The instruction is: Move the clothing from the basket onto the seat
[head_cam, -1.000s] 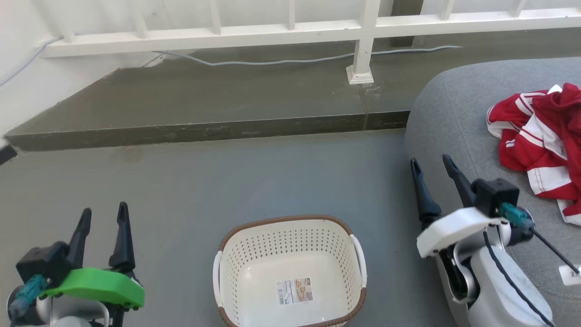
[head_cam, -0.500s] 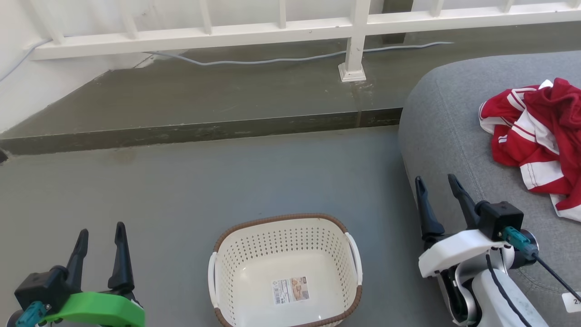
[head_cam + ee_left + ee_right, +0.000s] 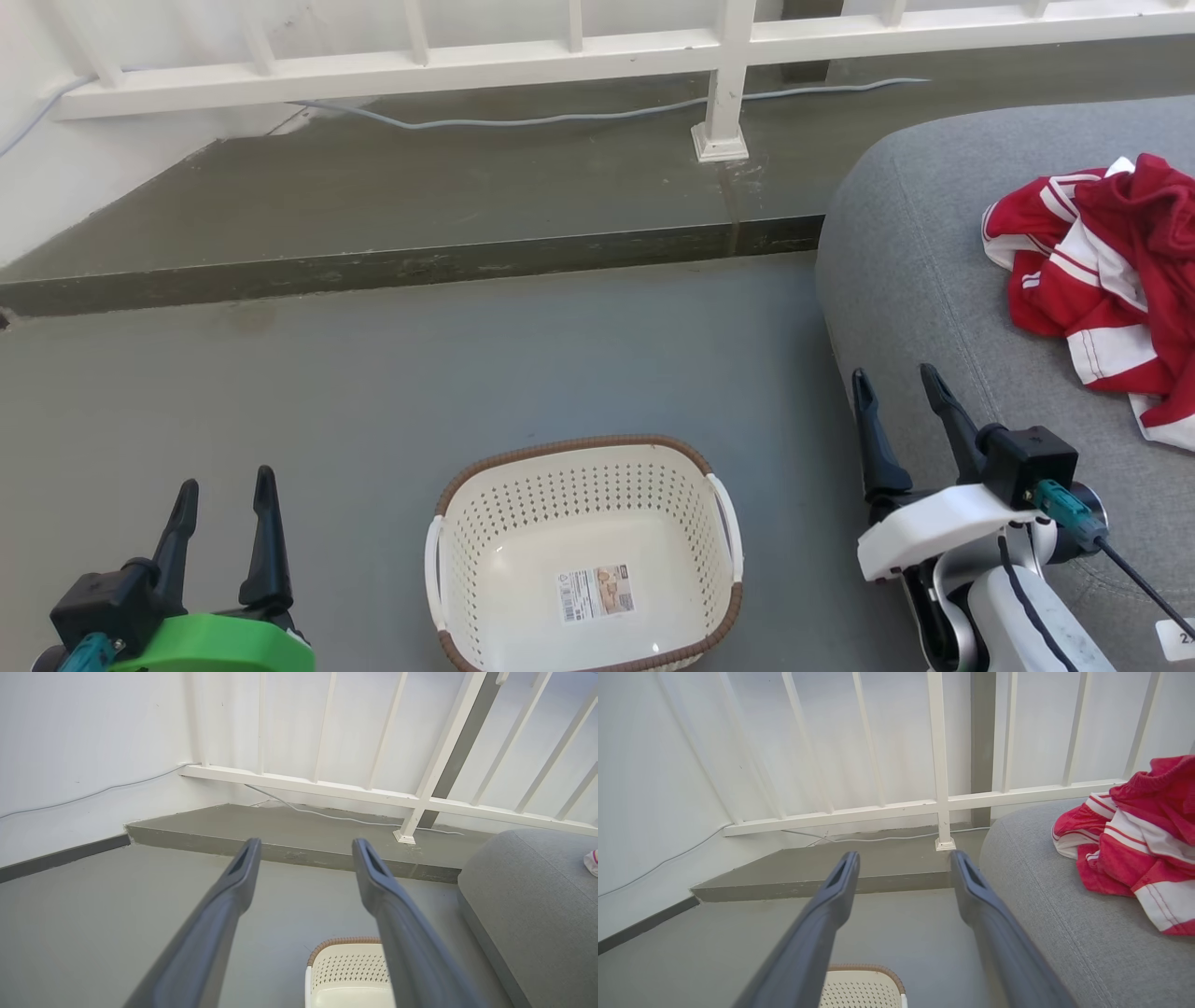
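- Left gripper (image 3: 228, 478): jaws spread wide, grasping nothing; it hovers over the bare floor (image 3: 467, 373), beside the basket on its left and apart from it.
- Right gripper (image 3: 892, 373): jaws likewise released and empty, fingers pointing up the head view at the near edge of the seat (image 3: 924, 271); the clothing lies well apart from them.
- Basket (image 3: 579, 442): cream, perforated, brown-rimmed, standing upright on the floor between the two grippers. It holds no garment; a label sticker (image 3: 596, 595) shows on its bottom.
- Clothing (image 3: 1092, 271): a crumpled red heap with white panels and stripes, resting on the grey seat, cut by the right edge of the head view. How many garments make up the heap cannot be told.
- Step in hand (judgement): the transfer appears finished, with the basket emptied and the clothing on the seat.
- Next move (judgement): no further grasp seems called for. At most the arms need to draw clear of the basket and cushion without snagging the fabric.
- Surroundings: a raised concrete step (image 3: 420, 261), a white railing (image 3: 467, 65) and a grey cable (image 3: 560, 119) lie beyond.
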Controlling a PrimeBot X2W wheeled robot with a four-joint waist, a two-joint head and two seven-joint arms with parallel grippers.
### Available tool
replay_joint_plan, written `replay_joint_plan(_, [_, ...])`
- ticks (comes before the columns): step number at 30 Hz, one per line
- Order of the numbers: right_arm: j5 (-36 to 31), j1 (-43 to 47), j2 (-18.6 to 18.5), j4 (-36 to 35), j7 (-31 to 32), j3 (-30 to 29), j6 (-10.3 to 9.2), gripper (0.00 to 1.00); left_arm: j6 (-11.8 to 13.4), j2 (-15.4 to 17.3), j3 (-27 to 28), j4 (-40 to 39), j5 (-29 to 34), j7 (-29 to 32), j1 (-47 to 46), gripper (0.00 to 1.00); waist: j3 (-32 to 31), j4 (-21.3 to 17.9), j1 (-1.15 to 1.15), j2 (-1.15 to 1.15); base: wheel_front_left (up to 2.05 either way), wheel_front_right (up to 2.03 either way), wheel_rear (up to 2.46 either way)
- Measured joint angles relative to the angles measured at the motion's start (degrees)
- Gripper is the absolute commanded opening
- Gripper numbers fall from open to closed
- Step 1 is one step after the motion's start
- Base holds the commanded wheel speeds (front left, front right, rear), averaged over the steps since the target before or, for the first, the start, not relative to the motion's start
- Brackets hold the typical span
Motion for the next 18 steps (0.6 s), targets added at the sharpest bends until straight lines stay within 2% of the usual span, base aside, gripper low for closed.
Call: replay_joint_plan(18, [-0.5, 2.1, 0.1, -1.5, 0.0, -0.2, -0.02, 1.0, -1.2, -0.5, 0.3, -0.8, 1.4, 0.0, 1.5, 1.0, -0.2, -0.1, 0.0, 0.0, 0.0, 0.0, 0.0])
